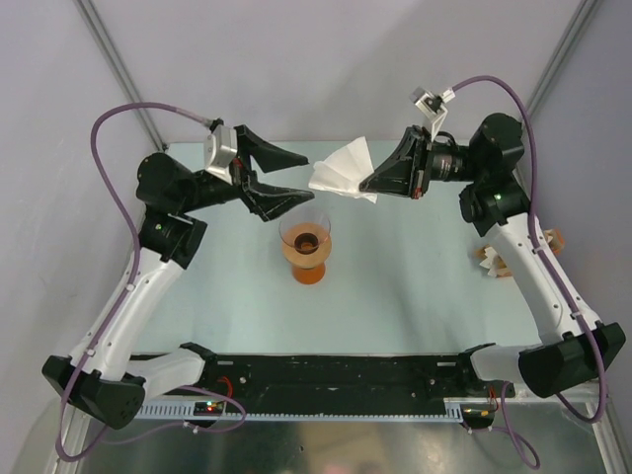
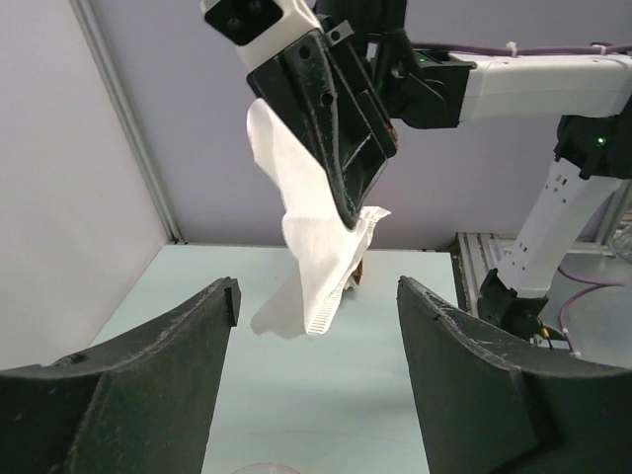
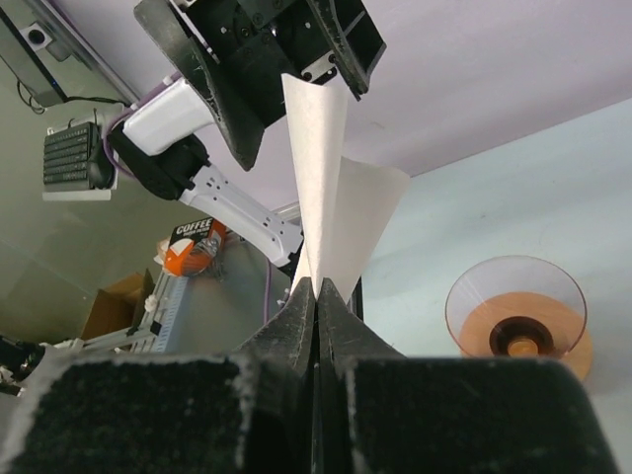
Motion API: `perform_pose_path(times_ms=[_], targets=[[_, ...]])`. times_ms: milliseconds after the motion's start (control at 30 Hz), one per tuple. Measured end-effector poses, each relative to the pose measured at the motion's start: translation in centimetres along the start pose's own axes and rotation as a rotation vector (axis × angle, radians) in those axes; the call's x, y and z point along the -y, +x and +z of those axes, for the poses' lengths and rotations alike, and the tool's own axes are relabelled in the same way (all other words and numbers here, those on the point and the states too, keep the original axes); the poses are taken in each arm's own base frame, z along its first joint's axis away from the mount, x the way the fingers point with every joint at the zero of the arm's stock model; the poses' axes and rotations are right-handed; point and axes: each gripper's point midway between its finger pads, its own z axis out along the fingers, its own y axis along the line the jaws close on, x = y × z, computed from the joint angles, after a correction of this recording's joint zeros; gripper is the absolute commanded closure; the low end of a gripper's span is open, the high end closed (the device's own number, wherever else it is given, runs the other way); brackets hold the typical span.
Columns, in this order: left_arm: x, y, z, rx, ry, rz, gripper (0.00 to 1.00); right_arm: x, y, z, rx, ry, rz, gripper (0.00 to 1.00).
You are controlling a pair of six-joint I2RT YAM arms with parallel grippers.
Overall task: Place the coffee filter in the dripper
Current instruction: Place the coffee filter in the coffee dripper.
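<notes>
White paper coffee filter (image 1: 341, 170), fanned part-open: pinched at one edge between the closed jaws of the right gripper (image 1: 367, 186), held in the air. Jaws of the left gripper (image 1: 301, 178) spread wide, tips just beside the filter's free edge. Clear cone-shaped dripper (image 1: 306, 247) with orange base: upright on the pale table (image 1: 415, 296) below, apart from the filter.

A robotics lab: plain enclosure walls (image 1: 296, 59), aluminium rail (image 1: 326, 406) along the table (image 1: 415, 296), a keyboard (image 3: 67, 156) nearby.

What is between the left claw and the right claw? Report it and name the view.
The coffee filter, pinched in the shut right claw, fanning toward the open left claw. The top external view shows it.
</notes>
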Motion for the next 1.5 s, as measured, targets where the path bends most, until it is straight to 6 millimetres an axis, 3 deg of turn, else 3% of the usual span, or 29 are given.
perform_pose_path(times_ms=[167, 300, 500, 767, 1100, 1200, 1300, 1367, 1433, 1500], targets=[[1.7, -0.3, 0.3, 0.009, 0.06, 0.057, 0.21, -0.7, 0.4, 0.0, -0.012, -0.004, -0.021, 1.0], [2.6, 0.5, 0.5, 0.003, 0.102, 0.087, 0.2, -1.0, 0.5, 0.1, -0.019, -0.018, -0.021, 1.0], [3.2, 1.2, 1.0, 0.0, 0.136, 0.131, 0.28, -1.7, 0.9, 0.4, -0.036, -0.048, -0.014, 1.0], [5.6, 1.5, 2.1, 0.018, 0.226, 0.183, 0.34, -2.5, 1.1, 0.6, -0.05, -0.079, 0.002, 1.0], [5.0, 3.4, 2.5, 0.004, 0.197, 0.212, 0.51, -2.9, 1.0, 0.6, -0.051, -0.088, 0.035, 1.0], [4.7, 3.6, 2.6, 0.002, 0.181, 0.222, 0.65, -3.0, 1.0, 0.6, -0.052, -0.088, 0.044, 1.0], [4.5, 3.5, 2.6, 0.004, 0.173, 0.235, 0.87, -3.1, 1.0, 0.6, -0.052, -0.087, 0.057, 1.0], [4.5, 3.5, 2.6, 0.004, 0.172, 0.23, 0.97, -3.1, 1.0, 0.6, -0.052, -0.085, 0.063, 0.95], [4.5, 3.5, 2.6, 0.006, 0.167, 0.227, 0.99, -3.1, 0.9, 0.6, -0.051, -0.083, 0.065, 0.7], [4.5, 3.5, 2.7, 0.005, 0.166, 0.214, 1.0, -2.8, 0.7, 0.4, -0.041, -0.068, 0.069, 0.51]])
